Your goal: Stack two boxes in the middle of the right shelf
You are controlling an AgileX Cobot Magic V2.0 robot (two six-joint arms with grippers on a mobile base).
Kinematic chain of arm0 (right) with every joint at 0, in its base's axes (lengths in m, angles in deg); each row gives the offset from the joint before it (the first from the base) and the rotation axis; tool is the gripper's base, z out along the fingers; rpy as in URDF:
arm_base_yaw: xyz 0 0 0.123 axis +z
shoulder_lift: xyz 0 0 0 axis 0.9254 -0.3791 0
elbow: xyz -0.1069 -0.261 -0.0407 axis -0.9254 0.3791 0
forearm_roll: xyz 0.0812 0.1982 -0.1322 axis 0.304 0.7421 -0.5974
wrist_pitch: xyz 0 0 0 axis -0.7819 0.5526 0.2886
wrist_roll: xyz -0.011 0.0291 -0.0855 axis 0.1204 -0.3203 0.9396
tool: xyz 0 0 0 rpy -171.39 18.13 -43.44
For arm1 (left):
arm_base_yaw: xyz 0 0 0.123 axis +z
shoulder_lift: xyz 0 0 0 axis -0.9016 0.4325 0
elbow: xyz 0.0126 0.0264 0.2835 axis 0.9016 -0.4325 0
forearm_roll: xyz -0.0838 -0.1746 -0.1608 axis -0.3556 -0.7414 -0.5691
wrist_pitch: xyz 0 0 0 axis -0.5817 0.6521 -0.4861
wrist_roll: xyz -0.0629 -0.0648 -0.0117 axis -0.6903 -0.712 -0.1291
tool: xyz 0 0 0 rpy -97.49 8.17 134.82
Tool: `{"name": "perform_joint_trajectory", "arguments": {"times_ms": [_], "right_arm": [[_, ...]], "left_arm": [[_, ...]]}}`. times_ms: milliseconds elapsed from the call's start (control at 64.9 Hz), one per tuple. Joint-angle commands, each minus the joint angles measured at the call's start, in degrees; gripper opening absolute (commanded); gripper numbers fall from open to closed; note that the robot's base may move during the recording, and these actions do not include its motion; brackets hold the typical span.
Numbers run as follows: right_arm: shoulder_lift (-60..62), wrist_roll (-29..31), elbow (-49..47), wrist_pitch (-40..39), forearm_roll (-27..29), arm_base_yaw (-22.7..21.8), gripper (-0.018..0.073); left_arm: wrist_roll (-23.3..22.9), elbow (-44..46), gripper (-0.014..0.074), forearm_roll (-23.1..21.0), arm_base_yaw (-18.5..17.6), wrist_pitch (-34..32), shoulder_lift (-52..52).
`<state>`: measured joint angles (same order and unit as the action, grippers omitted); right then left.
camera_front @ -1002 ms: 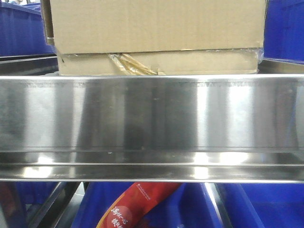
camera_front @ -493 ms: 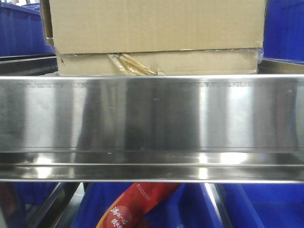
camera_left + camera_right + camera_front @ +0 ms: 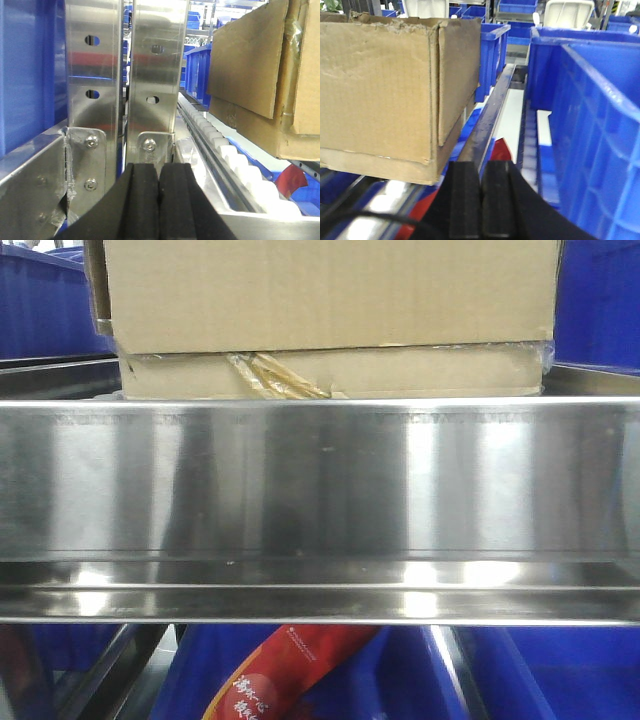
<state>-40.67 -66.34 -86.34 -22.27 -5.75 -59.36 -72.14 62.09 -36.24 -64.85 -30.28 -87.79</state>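
Note:
A large brown cardboard box [image 3: 330, 290] rests on top of a thin flat brown box [image 3: 400, 372] with torn yellowish tape, both standing on the steel shelf [image 3: 320, 490] behind its wide reflective front rail. The left wrist view has the stacked boxes [image 3: 260, 75] at the right, above white roller tracks [image 3: 235, 160]. My left gripper [image 3: 159, 172] is shut with nothing in it, left of the stack by the shelf posts. In the right wrist view the large box [image 3: 395, 90] fills the left. My right gripper [image 3: 481, 172] is shut and empty, just right of the stack's lower corner.
Blue plastic bins stand on both sides of the stack [image 3: 45, 300] [image 3: 600, 300] and close on the right [image 3: 590, 125]. Steel upright posts [image 3: 125, 75] rise in front of the left gripper. A red printed package [image 3: 290, 670] lies in a blue bin below the shelf.

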Motion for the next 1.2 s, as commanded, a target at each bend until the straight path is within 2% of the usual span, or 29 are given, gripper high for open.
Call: {"name": "perform_joint_trajectory", "arguments": {"times_ms": [0,139,601,894,1187], "right_arm": [[0.5,-3.0,0.3,-1.7,-4.4,-0.3,-0.0154],[3.7,-12.8,2.7,-2.6,-10.7,-2.0,-0.0154],[23.2,-12.8,22.5,-9.6,-8.7,-10.7,-0.0154],[24.7,-12.8,28.7,-16.6,-8.7,-10.3,-0.0154],[24.7,-12.8,28.7,-15.5,-9.0,-6.5,-0.0154]], "left_arm": [[0.0,0.1,-0.0111,0.0,0.1,-1.2,-0.3],[0.0,0.1,-0.0111,0.0,0.1,-1.2,-0.3],[0.0,0.1,-0.0111,0.0,0.1,-1.2,-0.3],[0.0,0.1,-0.0111,0.0,0.1,-1.2,-0.3],[0.0,0.1,-0.0111,0.0,0.1,-1.2,-0.3]]}}
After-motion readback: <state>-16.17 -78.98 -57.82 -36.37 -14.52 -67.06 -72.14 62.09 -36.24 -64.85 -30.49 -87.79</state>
